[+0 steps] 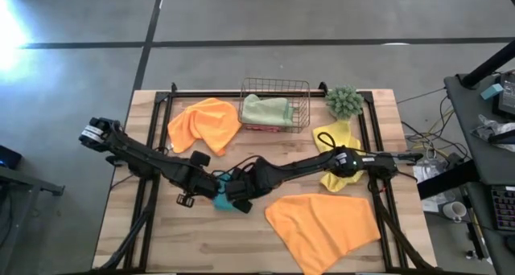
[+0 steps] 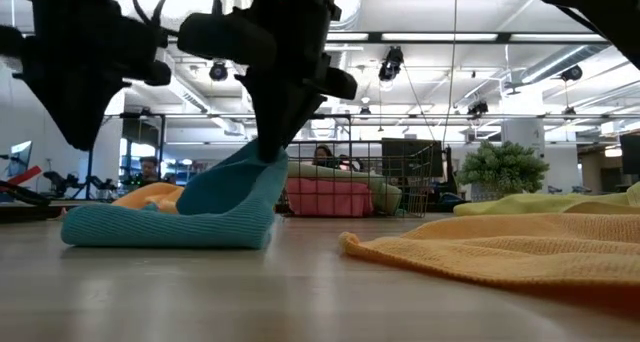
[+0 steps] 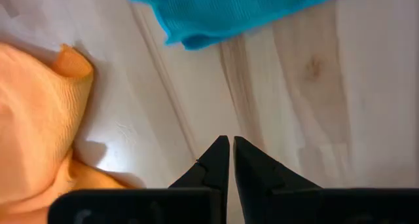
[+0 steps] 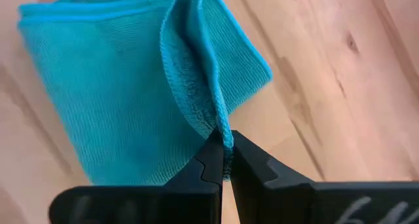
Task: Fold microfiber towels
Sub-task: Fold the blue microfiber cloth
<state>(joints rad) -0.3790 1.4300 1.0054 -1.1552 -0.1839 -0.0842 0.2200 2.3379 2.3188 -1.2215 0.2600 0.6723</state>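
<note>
Teal towel [image 4: 124,80] lies half-folded; right gripper [image 4: 224,160] pinches its raised edge to complete the fold; left gripper [image 3: 231,160] clenched, empty.

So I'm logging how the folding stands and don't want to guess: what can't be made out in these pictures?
- Teal towel: high view, mostly hidden under both arms; its fold count is unclear, though the right gripper pinches an edge.
- Basket contents: sage towel covers the pink one; how either is folded is hidden.
- Yellow towel: partly hidden under the right arm.
- Front orange towel: cut off by the picture's bottom edge.
</note>
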